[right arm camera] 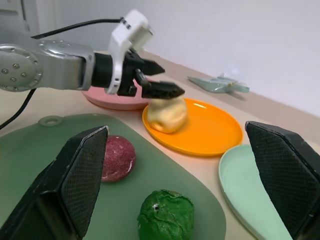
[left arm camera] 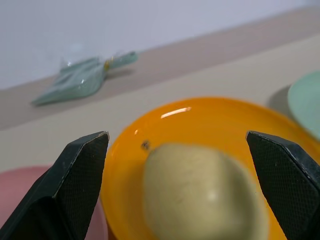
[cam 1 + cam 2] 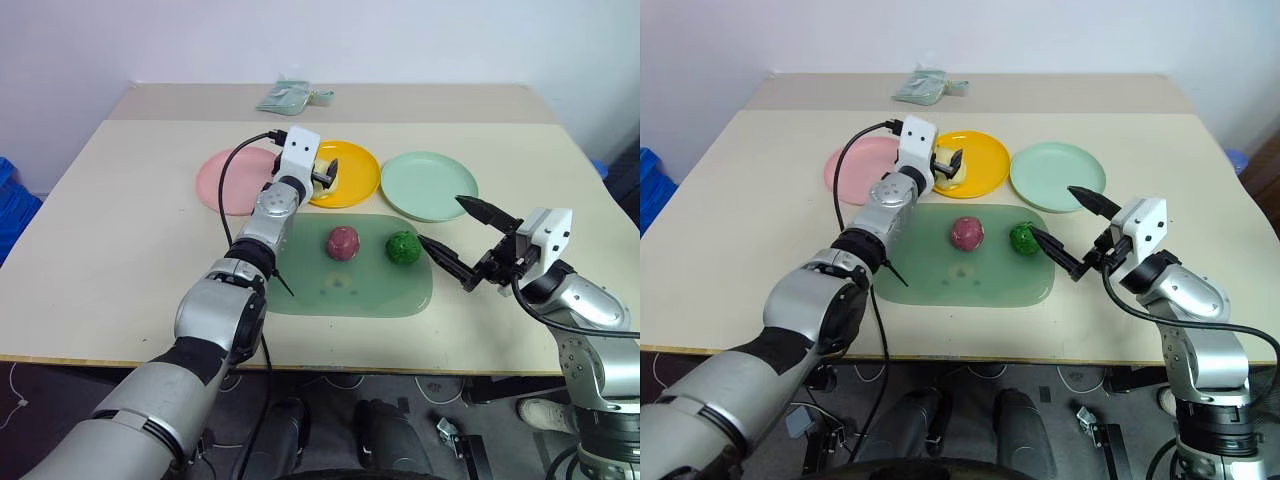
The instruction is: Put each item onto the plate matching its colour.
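Observation:
The pale yellow pear-like fruit (image 1: pixel 167 114) rests on the yellow plate (image 3: pixel 356 172). My left gripper (image 3: pixel 955 165) is open above it, without touching. The maroon round fruit (image 3: pixel 343 242) and the bumpy green vegetable (image 3: pixel 403 247) lie side by side on the green mat (image 3: pixel 350 292). My right gripper (image 3: pixel 441 220) hangs open just right of the green vegetable, holding nothing. The pink plate (image 3: pixel 222 182) sits left of the yellow one and the mint green plate (image 3: pixel 430 186) sits right of it, both bare.
A clear bag of greenish stuff (image 3: pixel 290 97) lies at the table's far edge. A blue crate (image 3: pixel 12 200) stands on the floor to the left. The left arm's black cable (image 3: pixel 230 190) arcs over the pink plate.

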Robot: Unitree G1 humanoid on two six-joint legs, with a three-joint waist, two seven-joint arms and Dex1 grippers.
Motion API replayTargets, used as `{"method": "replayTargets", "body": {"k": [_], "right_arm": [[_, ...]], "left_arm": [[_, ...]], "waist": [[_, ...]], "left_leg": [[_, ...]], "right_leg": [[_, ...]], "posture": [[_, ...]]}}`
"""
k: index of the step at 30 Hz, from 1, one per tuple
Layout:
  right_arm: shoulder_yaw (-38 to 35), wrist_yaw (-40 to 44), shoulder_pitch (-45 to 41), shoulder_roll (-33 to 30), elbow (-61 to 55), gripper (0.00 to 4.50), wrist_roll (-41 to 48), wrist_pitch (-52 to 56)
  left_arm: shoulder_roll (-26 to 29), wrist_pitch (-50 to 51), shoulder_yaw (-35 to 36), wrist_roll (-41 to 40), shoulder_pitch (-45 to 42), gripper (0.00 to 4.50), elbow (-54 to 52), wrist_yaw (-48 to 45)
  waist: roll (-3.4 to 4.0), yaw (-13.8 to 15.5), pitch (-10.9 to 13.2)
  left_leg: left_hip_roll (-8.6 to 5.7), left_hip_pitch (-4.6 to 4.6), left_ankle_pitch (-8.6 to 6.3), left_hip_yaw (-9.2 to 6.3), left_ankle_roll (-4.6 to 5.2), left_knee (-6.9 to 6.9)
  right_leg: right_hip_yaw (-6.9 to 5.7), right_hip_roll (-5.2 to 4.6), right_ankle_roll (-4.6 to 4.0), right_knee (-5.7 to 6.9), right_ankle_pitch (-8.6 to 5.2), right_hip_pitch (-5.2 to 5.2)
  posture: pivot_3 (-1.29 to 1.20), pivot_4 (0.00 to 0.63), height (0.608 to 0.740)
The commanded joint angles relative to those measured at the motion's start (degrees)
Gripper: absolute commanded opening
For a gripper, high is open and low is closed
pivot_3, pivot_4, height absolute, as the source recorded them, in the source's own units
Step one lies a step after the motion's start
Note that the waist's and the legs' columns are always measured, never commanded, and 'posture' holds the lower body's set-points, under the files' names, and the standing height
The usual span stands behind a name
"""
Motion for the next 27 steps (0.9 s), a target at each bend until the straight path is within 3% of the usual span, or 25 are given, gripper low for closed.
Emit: {"method": "replayTargets", "body": {"k": [1,6,10,17,22,27], "right_arm": [[1.82,-2.66,-1.67,1.45,-3.51,4.50,-0.20,1.23],[6.11,-4.19,-2.01,2.39,-4.05,4.50,-2.28,3.11],[9.37,-4.49,-3.04,2.39,-1.10,4.50,-5.18,4.19],[12.35,-6.08,-6.99,4.92,4.11,4.50,-7.29,6.55],[12.99,-5.79,-8.01,6.60,6.31,4.50,-8.19,5.56],[8.61,-5.64,-6.88,7.98,2.25,4.50,-2.96,5.73]], "left_arm": [[3.16,-2.98,0.11,-1.71,6.74,4.49,-14.24,-5.69],[9.70,3.16,1.77,-8.36,21.68,4.49,-37.01,-15.82],[19.30,12.83,4.60,-19.91,32.77,4.49,-52.27,-30.98],[32.28,24.60,7.78,-30.15,42.31,4.49,-69.69,-42.68],[34.10,27.85,6.61,-29.17,43.47,4.49,-74.91,-41.62],[27.80,28.80,-1.10,-23.82,40.14,4.49,-74.29,-36.75]], "waist": [[0.02,-0.31,-0.01],[0.04,-0.53,-0.02],[0.07,-1.28,-0.04],[0.09,-1.21,-0.05],[0.11,-1.21,-0.06],[0.11,-0.86,-0.06]], "left_leg": [[0.00,0.00,0.00,0.01,-0.01,-0.02],[0.00,0.00,0.01,0.01,-0.02,-0.02],[0.01,0.00,0.01,0.00,-0.02,-0.04],[0.02,0.01,0.01,-0.02,-0.02,-0.01],[0.02,0.03,0.01,-0.02,-0.02,-0.02],[0.01,0.04,0.01,-0.02,-0.02,-0.02]], "right_leg": [[0.03,0.00,-0.01,0.03,0.00,-0.03],[0.09,-0.01,-0.03,0.12,-0.01,-0.08],[0.09,-0.01,-0.07,0.13,-0.02,-0.09],[0.06,-0.02,-0.11,0.12,-0.04,-0.04],[0.06,-0.02,-0.11,0.11,-0.04,-0.03],[0.05,-0.01,-0.10,0.11,-0.04,-0.01]], "posture": [[0.00,0.150,0.740],[0.00,0.150,0.740],[0.00,0.150,0.740],[0.00,0.150,0.740],[0.00,0.150,0.740],[0.00,0.150,0.740]]}}
